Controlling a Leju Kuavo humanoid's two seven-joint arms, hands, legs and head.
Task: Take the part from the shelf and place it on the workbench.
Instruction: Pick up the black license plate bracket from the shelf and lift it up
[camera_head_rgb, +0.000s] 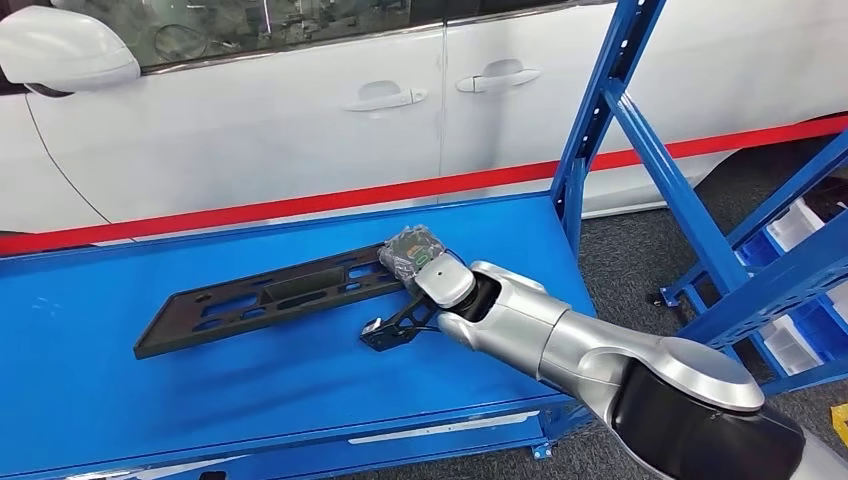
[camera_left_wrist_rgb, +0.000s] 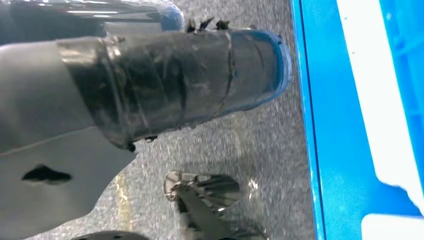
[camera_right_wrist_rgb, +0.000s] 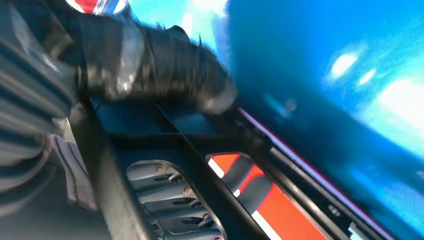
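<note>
Silver and dark-jointed, the right arm reaches in from below, its right hand (camera_head_rgb: 412, 252) wrapped over the near end of the long, flat black plastic part (camera_head_rgb: 265, 298), a slotted panel held above the blue shelf surface (camera_head_rgb: 90, 370). In the right wrist view the dark fingers (camera_right_wrist_rgb: 170, 65) curl over its ribbed edge. It looks light and stiff, though long enough to sag or swing when held by one end; a grip nearer the middle would balance better. Behind stands a white car (camera_head_rgb: 300, 110). The taped left hand (camera_left_wrist_rgb: 165, 85) is open.
</note>
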